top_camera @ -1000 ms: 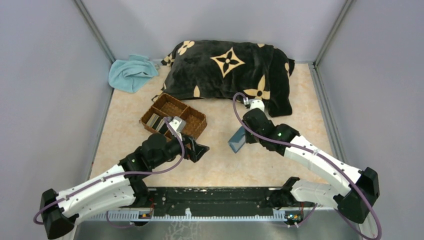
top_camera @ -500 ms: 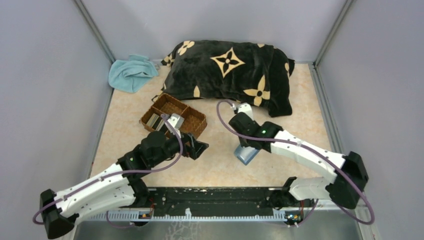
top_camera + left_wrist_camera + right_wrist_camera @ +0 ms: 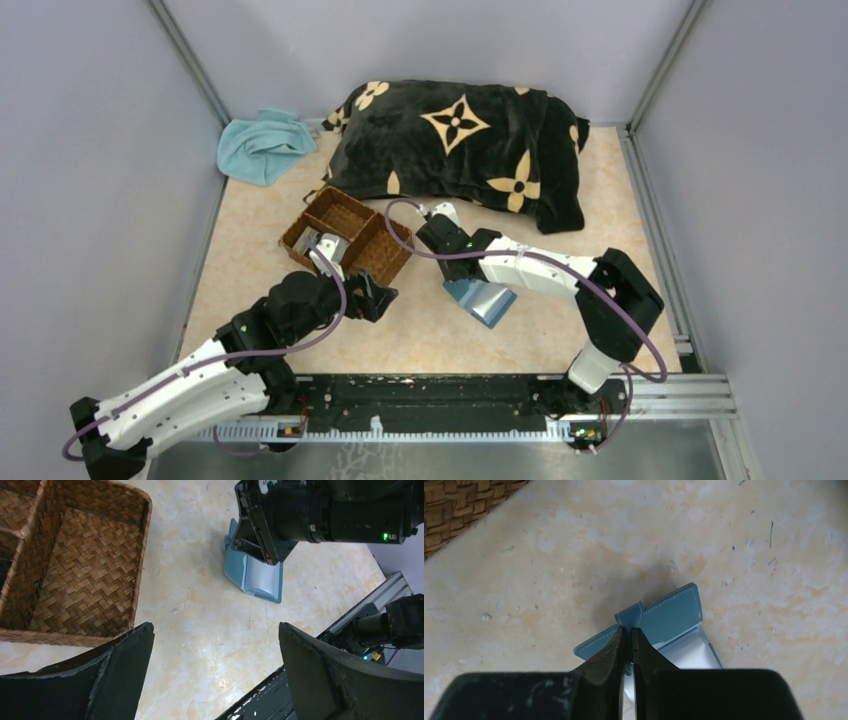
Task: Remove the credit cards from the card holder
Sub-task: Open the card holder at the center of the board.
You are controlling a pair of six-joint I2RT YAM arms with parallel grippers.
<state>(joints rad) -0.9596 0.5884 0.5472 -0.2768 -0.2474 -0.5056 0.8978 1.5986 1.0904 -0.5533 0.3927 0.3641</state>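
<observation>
The teal-blue card holder lies open on the table right of the tray, showing a pale blue-grey inside. My right gripper is shut on its upper flap by the clasp tab, so the flap stands up. I cannot tell whether the pale surface is a card. Grey credit cards seem to lie in the tray's near-left compartment, partly hidden by my left arm. My left gripper is open and empty, well above bare table between the tray and the card holder.
The brown woven tray stands left of the card holder, its right compartment empty. A black patterned cushion fills the back, with a teal cloth at back left. A black rail runs along the near edge.
My right gripper has carried the card holder left toward the tray and lowered it until it lies open. My left arm has drawn back a little to the left.
</observation>
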